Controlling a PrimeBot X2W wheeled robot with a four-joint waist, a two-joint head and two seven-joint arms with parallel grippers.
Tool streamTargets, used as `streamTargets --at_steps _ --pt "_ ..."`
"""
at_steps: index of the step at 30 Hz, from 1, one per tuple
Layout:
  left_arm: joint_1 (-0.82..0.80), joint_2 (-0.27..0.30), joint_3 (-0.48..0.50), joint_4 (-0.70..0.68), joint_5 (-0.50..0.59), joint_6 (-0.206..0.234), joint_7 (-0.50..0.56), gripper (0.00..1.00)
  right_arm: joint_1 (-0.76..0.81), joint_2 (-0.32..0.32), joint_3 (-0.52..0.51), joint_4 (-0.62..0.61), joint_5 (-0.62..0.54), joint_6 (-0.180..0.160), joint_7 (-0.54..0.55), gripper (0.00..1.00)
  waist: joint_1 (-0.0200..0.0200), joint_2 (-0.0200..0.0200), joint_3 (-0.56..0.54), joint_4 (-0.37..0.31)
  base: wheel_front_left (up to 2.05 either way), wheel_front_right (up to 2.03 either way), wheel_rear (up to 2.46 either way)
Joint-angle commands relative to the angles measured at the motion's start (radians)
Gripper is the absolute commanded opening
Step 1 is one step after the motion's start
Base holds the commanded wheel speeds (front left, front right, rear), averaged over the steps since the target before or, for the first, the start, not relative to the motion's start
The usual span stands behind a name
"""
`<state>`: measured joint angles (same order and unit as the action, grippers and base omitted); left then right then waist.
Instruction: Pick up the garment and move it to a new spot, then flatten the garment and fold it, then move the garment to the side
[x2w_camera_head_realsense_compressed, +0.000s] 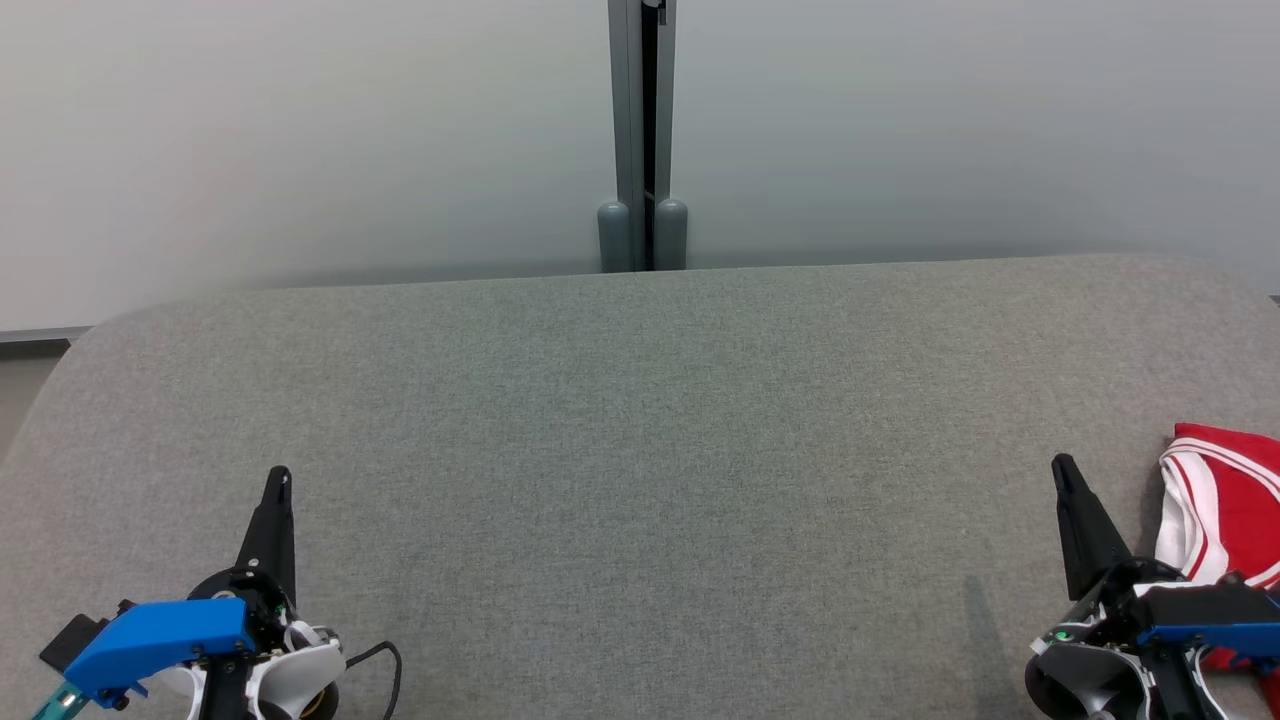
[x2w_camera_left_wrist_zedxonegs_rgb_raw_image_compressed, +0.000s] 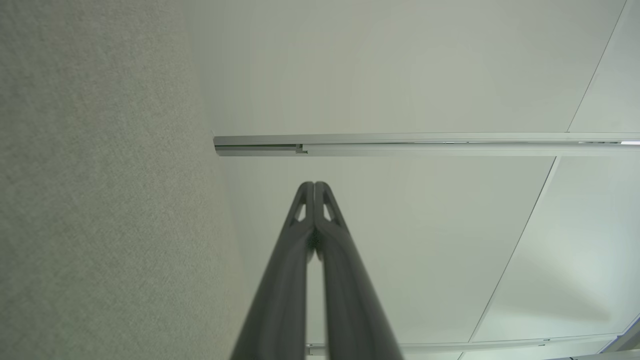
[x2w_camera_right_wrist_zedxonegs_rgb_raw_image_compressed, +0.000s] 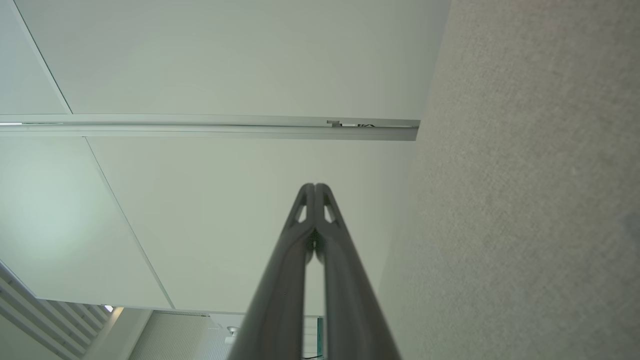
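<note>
The garment (x2w_camera_head_realsense_compressed: 1228, 505), red with white stripes, lies folded at the right edge of the grey fabric surface (x2w_camera_head_realsense_compressed: 640, 420), partly cut off by the frame. My right gripper (x2w_camera_head_realsense_compressed: 1062, 466) stands just left of it, shut and holding nothing; its tips meet in the right wrist view (x2w_camera_right_wrist_zedxonegs_rgb_raw_image_compressed: 315, 186). Near the lower left my left gripper (x2w_camera_head_realsense_compressed: 280, 474) is also shut and holds nothing, its tips pressed together in the left wrist view (x2w_camera_left_wrist_zedxonegs_rgb_raw_image_compressed: 314, 184). Both grippers point toward the far wall.
A pale wall panel (x2w_camera_head_realsense_compressed: 300, 130) rises behind the surface, split by a grey vertical post (x2w_camera_head_realsense_compressed: 642, 140). The surface's far edge and rounded left corner (x2w_camera_head_realsense_compressed: 70, 350) bound the area. A black cable (x2w_camera_head_realsense_compressed: 385, 665) loops beside the left wrist.
</note>
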<state>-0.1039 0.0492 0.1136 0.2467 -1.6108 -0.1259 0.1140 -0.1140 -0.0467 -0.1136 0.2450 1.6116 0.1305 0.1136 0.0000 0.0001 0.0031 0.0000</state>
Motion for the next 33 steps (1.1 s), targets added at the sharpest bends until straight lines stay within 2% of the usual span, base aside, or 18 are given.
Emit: streamTargets --at_steps 1,33 --pt "-0.01 0.002 0.001 -0.005 -0.004 -0.009 0.004 0.0 0.011 -0.007 -0.002 -0.004 0.003 0.0 0.004 0.0 0.0 -0.0001 0.0 0.0 0.0 0.0 0.0" --pt "-0.01 0.002 0.001 -0.005 -0.004 -0.009 0.004 0.0 0.011 -0.007 -0.002 -0.004 0.003 0.0 0.004 0.0 0.0 -0.0001 0.0 0.0 0.0 0.0 0.0"
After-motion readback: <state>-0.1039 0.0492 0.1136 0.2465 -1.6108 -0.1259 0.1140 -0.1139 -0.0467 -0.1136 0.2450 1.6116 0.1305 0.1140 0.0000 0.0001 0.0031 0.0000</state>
